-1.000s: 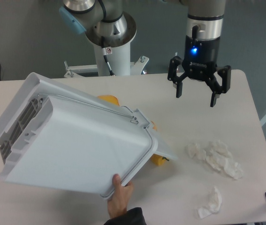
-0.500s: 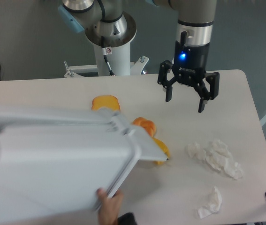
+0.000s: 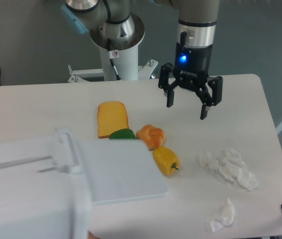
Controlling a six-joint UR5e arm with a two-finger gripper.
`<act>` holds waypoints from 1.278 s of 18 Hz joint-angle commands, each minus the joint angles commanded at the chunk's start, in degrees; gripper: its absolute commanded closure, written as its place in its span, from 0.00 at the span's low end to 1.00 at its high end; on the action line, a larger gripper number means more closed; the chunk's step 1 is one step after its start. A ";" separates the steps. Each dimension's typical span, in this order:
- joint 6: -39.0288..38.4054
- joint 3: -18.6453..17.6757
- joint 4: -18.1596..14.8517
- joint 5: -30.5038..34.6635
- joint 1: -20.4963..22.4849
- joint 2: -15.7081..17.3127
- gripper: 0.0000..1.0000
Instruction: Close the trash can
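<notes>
1. Above the table's (image 3: 260,114) far side, the gripper (image 3: 189,97) hangs with its fingers (image 3: 204,105) spread apart, grasping nothing.
2. Well apart from them, at the near left, lies the trash can (image 3: 31,194), its flat lid (image 3: 123,172) swung out toward the right.
3. Between the two lie a toast slice (image 3: 112,118), a green item (image 3: 121,133), a bun (image 3: 150,135) and a yellow pepper (image 3: 166,160).
4. Crumpled tissues (image 3: 230,167) sit to the right.

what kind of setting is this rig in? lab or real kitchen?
Likely a robotics lab, not a kitchen: an arm on a pedestal base behind a bare white table, toy-like food such as the bread slice, and a plain grey wall.
</notes>
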 joint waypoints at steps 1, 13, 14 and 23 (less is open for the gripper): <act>0.00 0.00 0.00 0.00 0.00 0.09 0.00; 0.00 0.62 0.44 -0.26 -1.49 -1.23 0.00; 0.00 0.53 0.44 -0.26 -1.58 -1.23 0.00; -0.70 0.53 0.44 -0.26 -1.93 -0.62 0.00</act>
